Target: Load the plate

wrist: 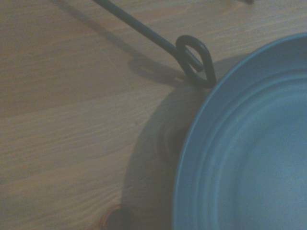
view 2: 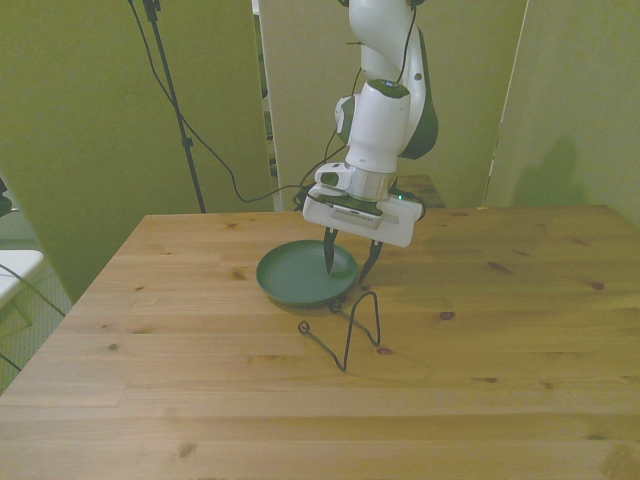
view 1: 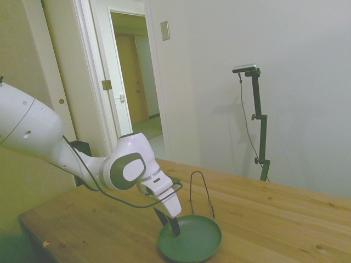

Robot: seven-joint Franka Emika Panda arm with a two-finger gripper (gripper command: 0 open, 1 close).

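Observation:
The dark green plate (view 2: 295, 280) lies flat on the wooden table (view 2: 500, 330), near its middle. My gripper (view 2: 350, 262) points down over the plate's edge on the front view's right. It is open, with one finger inside the dish and the other outside the rim. From the side, the gripper (view 1: 167, 223) stands at the plate's (view 1: 197, 241) far-left rim. The wrist view shows the plate (wrist: 249, 153) close up, with its raised rim and bare wood beside it.
A thin dark wire rack (view 2: 350, 330) stands upright on the table just in front of the plate; from the side the wire rack (view 1: 200, 192) rises behind it. One foot of the wire rack (wrist: 194, 57) touches the plate's rim.

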